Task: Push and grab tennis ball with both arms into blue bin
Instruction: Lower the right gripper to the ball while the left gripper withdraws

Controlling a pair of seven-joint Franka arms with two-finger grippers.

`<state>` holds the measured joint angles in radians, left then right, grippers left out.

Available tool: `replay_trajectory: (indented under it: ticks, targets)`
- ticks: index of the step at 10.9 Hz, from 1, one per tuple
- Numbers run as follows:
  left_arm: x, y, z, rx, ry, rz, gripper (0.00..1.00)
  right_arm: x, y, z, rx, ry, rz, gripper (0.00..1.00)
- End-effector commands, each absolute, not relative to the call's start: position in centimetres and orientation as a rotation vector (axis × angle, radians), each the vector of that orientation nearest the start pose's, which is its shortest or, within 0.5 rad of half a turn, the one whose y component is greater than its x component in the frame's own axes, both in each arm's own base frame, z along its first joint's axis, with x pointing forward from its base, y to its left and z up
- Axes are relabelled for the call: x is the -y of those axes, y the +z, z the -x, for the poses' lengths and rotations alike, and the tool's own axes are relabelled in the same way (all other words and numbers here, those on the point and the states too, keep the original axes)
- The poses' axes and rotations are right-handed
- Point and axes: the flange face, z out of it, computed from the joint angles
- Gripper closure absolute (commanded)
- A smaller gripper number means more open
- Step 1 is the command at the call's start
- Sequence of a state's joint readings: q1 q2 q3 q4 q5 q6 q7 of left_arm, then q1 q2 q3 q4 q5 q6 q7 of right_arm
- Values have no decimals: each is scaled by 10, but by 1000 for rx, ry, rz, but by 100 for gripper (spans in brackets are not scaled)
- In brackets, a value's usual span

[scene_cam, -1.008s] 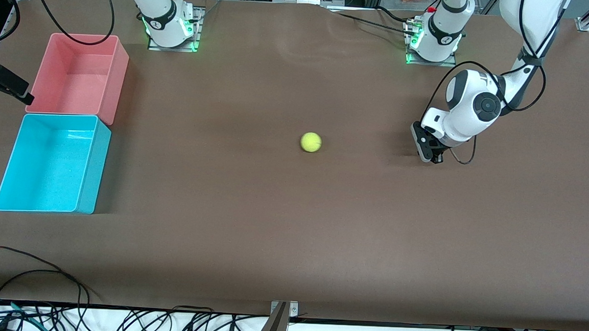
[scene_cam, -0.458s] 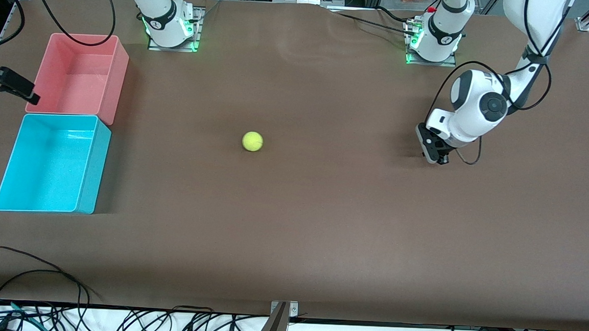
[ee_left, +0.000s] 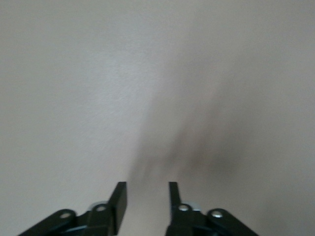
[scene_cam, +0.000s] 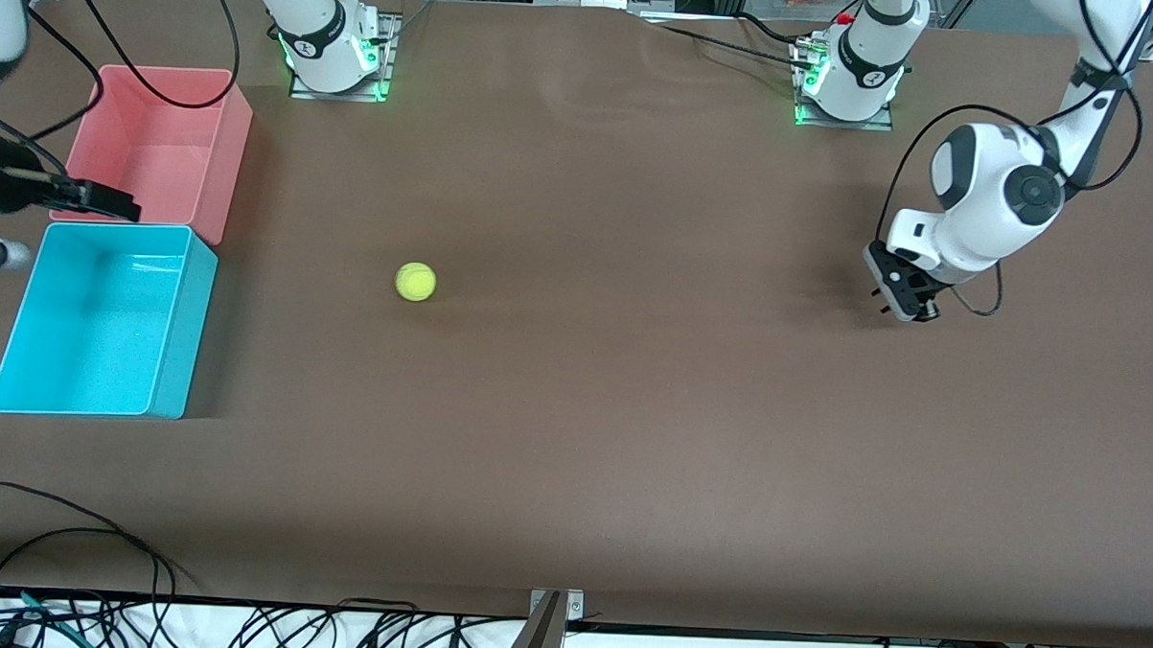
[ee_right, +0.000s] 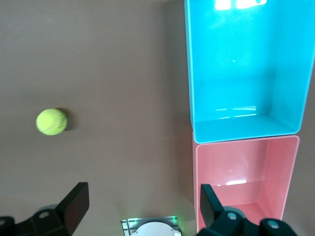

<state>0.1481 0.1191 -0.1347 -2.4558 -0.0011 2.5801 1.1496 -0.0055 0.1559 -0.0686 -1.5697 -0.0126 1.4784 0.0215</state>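
Note:
The tennis ball [scene_cam: 415,282] lies on the brown table, between the table's middle and the blue bin [scene_cam: 185,320], apart from both grippers. It also shows in the right wrist view [ee_right: 51,121], with the blue bin [ee_right: 236,64] empty. My right gripper [scene_cam: 92,199] hangs in the air over the seam between the blue bin and the pink bin; its fingers are wide open and empty [ee_right: 141,204]. My left gripper [scene_cam: 908,299] is low over the bare table at the left arm's end, open with a narrow gap and empty [ee_left: 145,189].
An empty pink bin [scene_cam: 156,146] stands against the blue bin, farther from the front camera; it also shows in the right wrist view [ee_right: 246,167]. The arm bases [scene_cam: 332,37] [scene_cam: 854,70] stand at the table's back edge. Cables [scene_cam: 51,536] lie along the front edge.
The ball has rolled across the table toward the bins. My left gripper has drawn back toward the left arm's end. My right gripper has moved in over the bins.

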Motion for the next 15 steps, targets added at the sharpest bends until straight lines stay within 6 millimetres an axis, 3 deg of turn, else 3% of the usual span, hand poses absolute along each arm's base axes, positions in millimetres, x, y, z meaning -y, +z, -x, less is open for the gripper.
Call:
replay_trajectory:
  ticks: [1,3,6,8,9,11,13,15]
  targets:
    - [-8,290,-478,-1687,-57,2607,0,21,501,-594,-103,457,3136,0]
    - [-8,318,-480,-1662,-108,2586,0,20,476,-592,-105,498,3126,0]
    - [-9,365,-482,-1621,-223,2529,0,22,397,-583,-107,468,3138,0]
    - [-30,398,-490,-1531,-309,2534,0,21,353,-568,-102,478,3146,0]
    - [-45,411,-497,-1481,-346,2545,0,21,338,-561,-115,493,3144,0]
    - [-55,431,-505,-1413,-392,2557,0,16,307,-550,-62,503,3164,0]
    - [-57,454,-512,-1361,-385,2600,0,4,275,-563,18,416,3222,0]
    - [-59,491,-519,-1219,-329,2728,0,6,262,-566,126,404,3293,0]
